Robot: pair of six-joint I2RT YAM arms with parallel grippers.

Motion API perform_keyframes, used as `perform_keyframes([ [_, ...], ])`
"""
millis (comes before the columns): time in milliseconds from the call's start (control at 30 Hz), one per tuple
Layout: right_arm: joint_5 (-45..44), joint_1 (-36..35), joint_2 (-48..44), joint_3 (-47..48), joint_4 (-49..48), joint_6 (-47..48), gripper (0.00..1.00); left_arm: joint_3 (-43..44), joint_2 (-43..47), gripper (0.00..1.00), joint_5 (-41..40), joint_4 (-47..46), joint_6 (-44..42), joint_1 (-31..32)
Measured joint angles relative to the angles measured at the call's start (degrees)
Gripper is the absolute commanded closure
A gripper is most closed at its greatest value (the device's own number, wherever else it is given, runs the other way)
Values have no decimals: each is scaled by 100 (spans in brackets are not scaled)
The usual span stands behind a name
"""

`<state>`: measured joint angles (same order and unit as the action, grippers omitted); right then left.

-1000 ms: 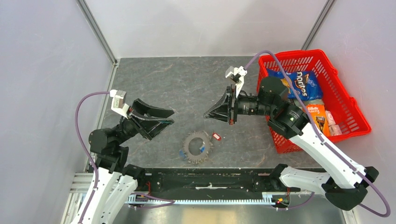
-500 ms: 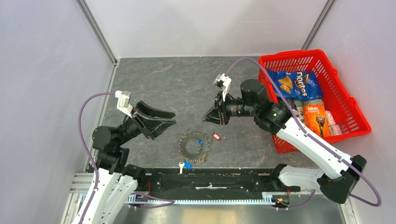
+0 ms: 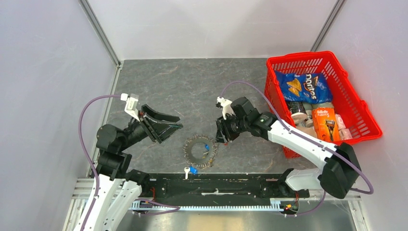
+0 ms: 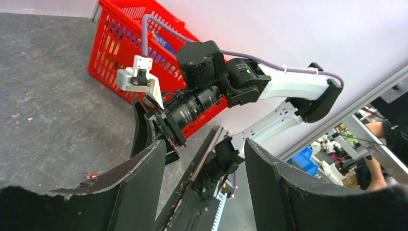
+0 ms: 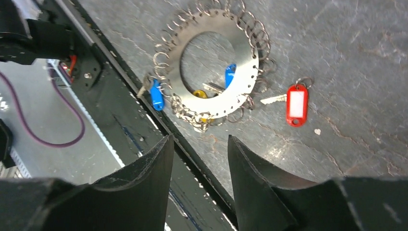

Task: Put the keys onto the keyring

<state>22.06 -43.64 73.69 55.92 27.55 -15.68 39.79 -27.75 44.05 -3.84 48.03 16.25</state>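
A grey stone-patterned table (image 3: 183, 86) between pale walls, with a red basket (image 3: 321, 57) at its right. The keyring (image 5: 248, 50) is seen lying flat near the front edge, its rim hung with small wire loops. Blue and yellow tags are visible in its hole. A blue-tagged key (image 5: 155, 94) lies at the table's front edge, by the ring's rim. A red-tagged key (image 5: 296, 105) rests just beside the ring on the right.

The right gripper (image 5: 198, 144) is held low by that key, jaws parted and empty. The left gripper (image 4: 204, 149) is raised well to the ring's left, also spread wide with nothing in it.

The keys are judged light, thin and flat to the table, and likely to skid under a finger. The plastic tag is the thicker part and would best be pinched across its sides. The ring is judged stiff, heavier metal, and its loops could snag. It would best be steadied by its rim.

A second ago the right arm was held higher and level, with its jaws pinched shut. It has since been lowered and opened. The blue-tagged key was not seen at the front edge then. The left arm is little changed.
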Motion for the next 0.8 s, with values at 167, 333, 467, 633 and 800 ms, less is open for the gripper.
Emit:
perform_keyframes([
  [167,-118,0,380,-197,-101,-31,45,66,-87,33,2,358,-328,0],
  [333,-142,-13,778,-376,-304,-85,44,66,-234,32,9,546,-549,0],
  [467,-216,-33,1023,-382,-442,-81,44,66,-361,32,24,577,-673,0],
  [633,-245,-39,1410,-369,-739,-61,44,66,-522,32,127,581,-776,0],
  [800,-208,-39,1823,-352,-907,-57,45,66,-612,32,184,584,-876,0],
])
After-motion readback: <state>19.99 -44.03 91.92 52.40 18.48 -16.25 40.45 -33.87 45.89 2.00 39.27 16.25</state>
